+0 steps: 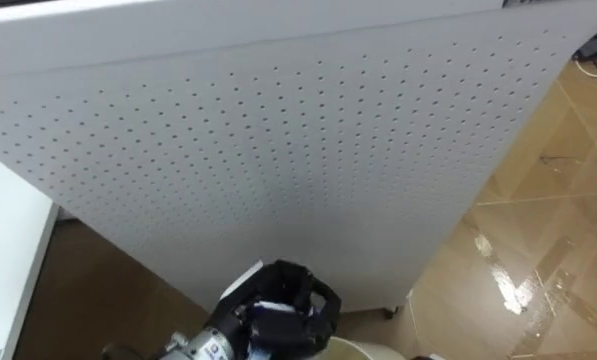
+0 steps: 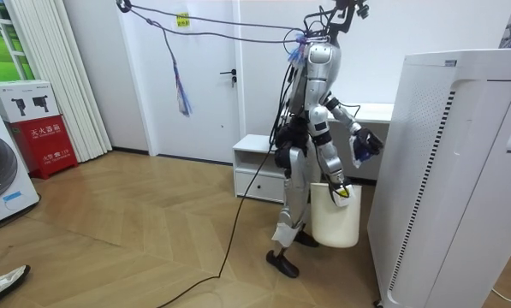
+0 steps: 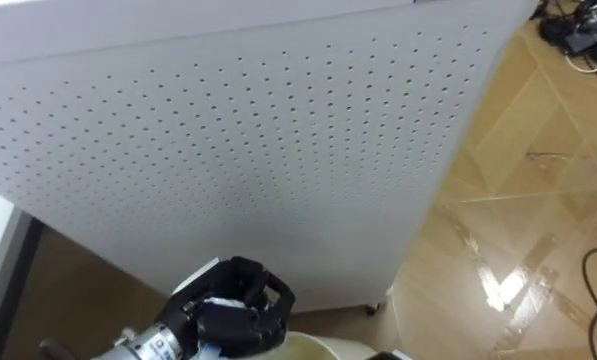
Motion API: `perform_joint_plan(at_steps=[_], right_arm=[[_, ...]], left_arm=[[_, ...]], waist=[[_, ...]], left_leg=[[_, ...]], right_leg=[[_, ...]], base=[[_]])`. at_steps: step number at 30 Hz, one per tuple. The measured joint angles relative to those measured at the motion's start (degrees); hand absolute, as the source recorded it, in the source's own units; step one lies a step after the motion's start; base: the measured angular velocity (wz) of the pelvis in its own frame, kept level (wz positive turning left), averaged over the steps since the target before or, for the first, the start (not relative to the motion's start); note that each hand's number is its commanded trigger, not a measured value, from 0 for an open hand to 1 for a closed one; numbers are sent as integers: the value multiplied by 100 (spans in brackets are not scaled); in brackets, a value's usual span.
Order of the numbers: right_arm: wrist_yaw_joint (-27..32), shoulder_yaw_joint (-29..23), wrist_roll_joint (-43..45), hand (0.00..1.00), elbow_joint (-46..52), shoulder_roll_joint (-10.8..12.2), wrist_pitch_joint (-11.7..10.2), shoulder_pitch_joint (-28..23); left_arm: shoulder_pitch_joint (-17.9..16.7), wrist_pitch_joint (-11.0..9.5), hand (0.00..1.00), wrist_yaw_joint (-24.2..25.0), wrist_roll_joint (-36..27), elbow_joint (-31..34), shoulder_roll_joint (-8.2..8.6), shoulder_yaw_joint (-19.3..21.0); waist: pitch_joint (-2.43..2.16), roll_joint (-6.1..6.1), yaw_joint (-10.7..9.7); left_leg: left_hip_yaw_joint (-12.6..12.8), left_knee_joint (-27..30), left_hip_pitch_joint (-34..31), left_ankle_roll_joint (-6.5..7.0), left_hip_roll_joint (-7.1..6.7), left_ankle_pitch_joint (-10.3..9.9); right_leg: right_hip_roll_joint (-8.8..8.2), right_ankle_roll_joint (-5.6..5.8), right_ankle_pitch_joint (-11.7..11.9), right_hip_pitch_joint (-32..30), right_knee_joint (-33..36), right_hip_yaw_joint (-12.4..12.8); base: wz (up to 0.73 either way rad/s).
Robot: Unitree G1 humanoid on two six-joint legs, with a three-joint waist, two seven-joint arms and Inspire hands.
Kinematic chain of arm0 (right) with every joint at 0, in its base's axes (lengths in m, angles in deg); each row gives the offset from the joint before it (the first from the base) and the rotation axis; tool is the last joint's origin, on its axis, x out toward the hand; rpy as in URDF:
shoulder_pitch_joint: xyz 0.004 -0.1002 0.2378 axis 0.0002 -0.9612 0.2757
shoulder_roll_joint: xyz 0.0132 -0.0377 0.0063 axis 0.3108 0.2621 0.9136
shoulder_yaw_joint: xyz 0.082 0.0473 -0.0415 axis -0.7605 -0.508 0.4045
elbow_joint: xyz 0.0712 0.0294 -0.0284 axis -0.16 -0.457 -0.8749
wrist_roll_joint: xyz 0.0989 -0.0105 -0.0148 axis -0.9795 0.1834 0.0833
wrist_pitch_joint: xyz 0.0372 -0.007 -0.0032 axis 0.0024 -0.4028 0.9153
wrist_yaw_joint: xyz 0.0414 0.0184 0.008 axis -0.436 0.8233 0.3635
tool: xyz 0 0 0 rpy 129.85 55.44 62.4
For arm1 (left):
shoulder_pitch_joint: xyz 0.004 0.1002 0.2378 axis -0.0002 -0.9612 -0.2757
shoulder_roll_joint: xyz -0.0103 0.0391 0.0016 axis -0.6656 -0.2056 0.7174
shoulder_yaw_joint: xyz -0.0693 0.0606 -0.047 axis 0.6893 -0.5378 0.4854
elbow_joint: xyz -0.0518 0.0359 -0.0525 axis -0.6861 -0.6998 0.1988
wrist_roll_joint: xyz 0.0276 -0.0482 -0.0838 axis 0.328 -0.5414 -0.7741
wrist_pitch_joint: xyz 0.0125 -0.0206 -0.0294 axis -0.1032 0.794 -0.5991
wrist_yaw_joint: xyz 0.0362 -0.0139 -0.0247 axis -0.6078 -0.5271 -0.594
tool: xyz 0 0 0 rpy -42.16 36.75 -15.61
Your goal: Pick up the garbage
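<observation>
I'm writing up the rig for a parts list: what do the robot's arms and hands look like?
The left hand is black, with a white tag at its back, on a silver-grey forearm with dark markings near the wrist. In the room view the right arm is silver-grey with darker joints; the right hand looks dark, too small for more.

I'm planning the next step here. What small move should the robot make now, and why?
Probably shift the left robot hand a little toward its right, over the white bin, then open it. Its fingers are curled just beside the bin's rim, and the bin hangs from the right robot hand. Whether the curled fingers grip any garbage I cannot tell.
</observation>
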Motion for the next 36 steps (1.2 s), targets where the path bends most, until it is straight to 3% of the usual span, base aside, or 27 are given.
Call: perform_joint_plan(at_steps=[5, 9, 11, 12, 36], right_arm=[[61, -6, 0, 100, -89, 65, 0, 152], [61, -8, -2, 100, -128, 62, 0, 154], [62, -7, -2, 100, -130, 69, 0, 169], [64, -6, -5, 100, -152, 72, -2, 185], [164, 234, -688, 100, -185, 60, -15, 182]], left_arm=[[0, -2, 100, -99, 415, -168, -2, -155], [-1, -4, 100, -120, 411, -408, -7, -161], [10, -6, 52, -119, 407, -504, 0, -174], [23, -6, 0, -118, 407, -570, 7, -192], [111, -14, 0, -61, 395, -953, 27, -655]], waist=[[35, -53, -11], [34, -54, -9], [32, -55, -10], [32, -55, -14], [16, -93, -25]], left_leg=[[-11, 91, -219, 24, -13, 26], [9, 90, -228, 24, -8, 26], [36, 89, -254, 24, -5, 26], [56, 90, -272, 24, -4, 26], [112, 345, -408, 34, 13, 27]], right_leg=[[-19, 2, 1, -215, 105, -8], [-18, 1, 0, -238, 110, 10], [-20, 0, 0, -297, 138, 48], [-22, 1, 0, -327, 152, 64], [-102, -11, -34, -497, 421, 77]], base=[[1], [-2], [-7], [-8], [-1]])
